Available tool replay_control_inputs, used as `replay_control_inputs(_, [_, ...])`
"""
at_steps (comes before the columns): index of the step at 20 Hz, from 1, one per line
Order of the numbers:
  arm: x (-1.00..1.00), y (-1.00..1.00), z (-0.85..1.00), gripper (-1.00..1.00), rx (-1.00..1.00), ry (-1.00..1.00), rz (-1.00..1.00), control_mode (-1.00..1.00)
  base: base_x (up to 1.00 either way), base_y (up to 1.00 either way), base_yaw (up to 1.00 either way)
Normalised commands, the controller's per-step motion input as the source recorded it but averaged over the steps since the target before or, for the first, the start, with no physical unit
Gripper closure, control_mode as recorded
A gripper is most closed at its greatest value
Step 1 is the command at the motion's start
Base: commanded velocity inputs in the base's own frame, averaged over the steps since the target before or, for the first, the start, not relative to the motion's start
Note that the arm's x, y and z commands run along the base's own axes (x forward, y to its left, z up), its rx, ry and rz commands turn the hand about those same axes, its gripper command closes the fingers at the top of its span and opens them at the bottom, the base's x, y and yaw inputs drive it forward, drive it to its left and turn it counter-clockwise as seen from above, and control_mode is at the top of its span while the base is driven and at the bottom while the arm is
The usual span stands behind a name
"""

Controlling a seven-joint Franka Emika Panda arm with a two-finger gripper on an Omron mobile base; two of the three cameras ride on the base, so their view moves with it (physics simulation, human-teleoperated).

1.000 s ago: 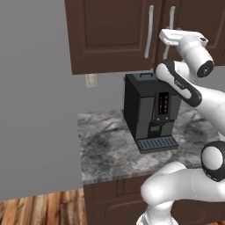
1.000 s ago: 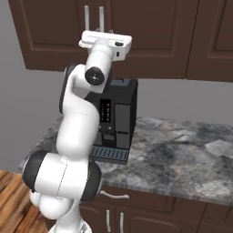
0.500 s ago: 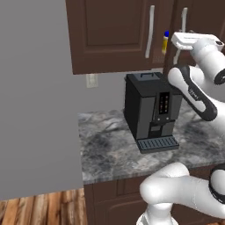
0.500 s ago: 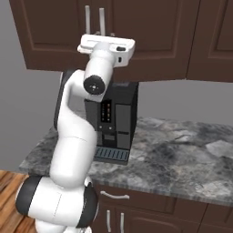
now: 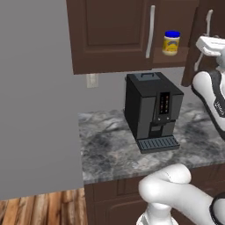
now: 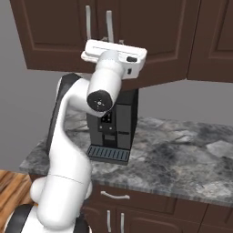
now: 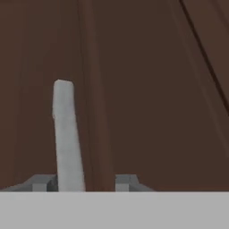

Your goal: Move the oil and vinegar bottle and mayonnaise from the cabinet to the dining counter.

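Since a second ago: right-hand door of the cabinet swung well open, where before it sat nearly flush; hand carried rightward and outward along with it in the left base view. Mayonnaise, hidden a second ago and only peeking out half a second ago, now plainly exposed on the inner shelf in the gap between the shut left door and the opened one. Coffee machine and grey-marbled surface unchanged in place.

Pincer pressed up against the dark door panel in the hand view, with the silver bar handle rising between the two dark finger tips, close against the left one. Jaws standing wide apart around that bar; from the pictures, open around the handle rather than clenched on it. Same handle seen in the left base view as a pale vertical bar just above the white hand at the right edge.

Mayonnaise upright on the shelf, blue lid up, yellowish body facing out, to the left of the hand in the left base view and at about its height, apart from it, not touched. Directly above the coffee machine, a little to its right.
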Motion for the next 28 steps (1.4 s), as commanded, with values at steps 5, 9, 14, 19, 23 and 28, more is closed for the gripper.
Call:
replay_control_inputs(5, [-0.96,-1.0,0.0,1.0,0.07,0.04,-0.01,-1.0,0.0,0.0,0.0])
replay_control_inputs(9, [-0.86,-1.0,0.0,1.0,0.04,0.04,-0.03,-1.0,0.0,0.0,0.0])
replay_control_inputs(14, [-0.98,0.03,0.0,-1.0,-0.06,0.0,-0.04,-1.0,0.0,0.0,0.0])
replay_control_inputs(19, [-1.0,0.57,0.0,-1.0,-0.12,-0.12,-0.01,-1.0,0.0,0.0,0.0])
replay_control_inputs(23, [-0.75,0.99,0.0,-1.0,-0.2,0.02,-0.04,-1.0,0.0,0.0,0.0])
replay_control_inputs(28, [0.09,1.0,0.0,-1.0,-0.16,0.14,-0.11,-1.0,0.0,0.0,0.0])
